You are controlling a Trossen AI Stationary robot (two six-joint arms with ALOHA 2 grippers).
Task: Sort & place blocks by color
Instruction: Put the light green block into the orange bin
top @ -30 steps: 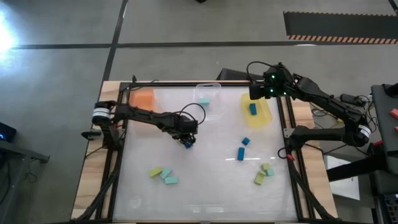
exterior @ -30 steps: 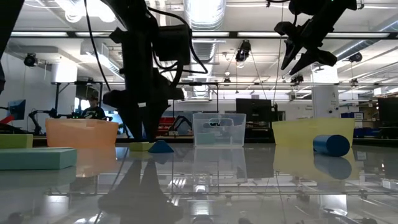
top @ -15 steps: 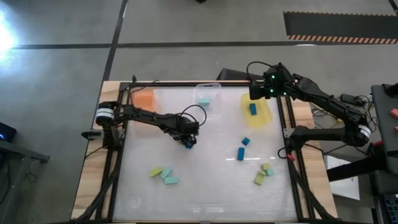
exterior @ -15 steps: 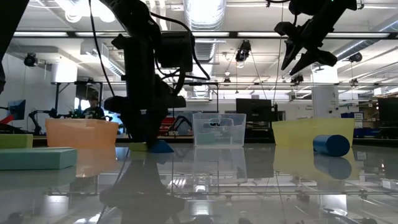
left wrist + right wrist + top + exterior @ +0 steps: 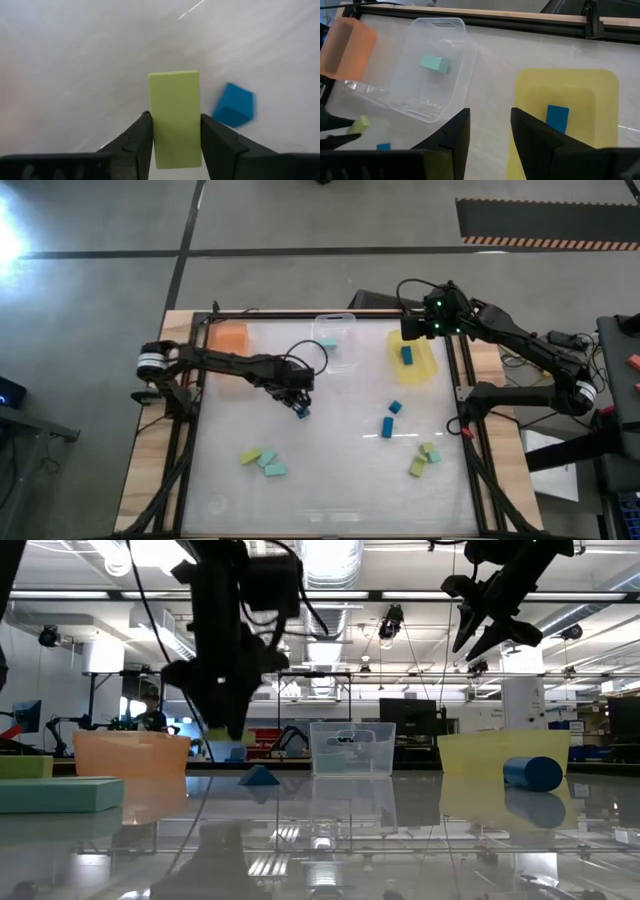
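Note:
My left gripper (image 5: 296, 387) hangs above the middle of the table, shut on a yellow-green block (image 5: 175, 117). A darker blue block (image 5: 234, 105) lies on the table just beneath it (image 5: 302, 412). My right gripper (image 5: 490, 135) stands open, with nothing between its fingers, high over the yellow tray (image 5: 412, 358) at the far right. That tray holds a blue block (image 5: 557, 117). The clear tray (image 5: 432, 65) holds a light teal block (image 5: 435, 63). More blocks lie loose at the near left (image 5: 263, 460) and near right (image 5: 425, 457). My left gripper pinches the yellow-green block by its two long sides (image 5: 156, 137) between the two fingers, at the half nearer the wrist. The fingers come from above, pointing steeply down. The block is lifted clear of the table, and its free end sticks out past the fingertips.
The orange tray (image 5: 230, 340), the clear tray (image 5: 335, 330) and the yellow tray stand in a row along the far edge. Two blue blocks (image 5: 390, 418) lie right of centre. A dark frame (image 5: 470, 430) borders the glossy table top.
My left gripper has taken hold of the yellow-green block and risen with it. The block lay on the table beside the blue block and now hangs clear. The blue block has stayed where it was.

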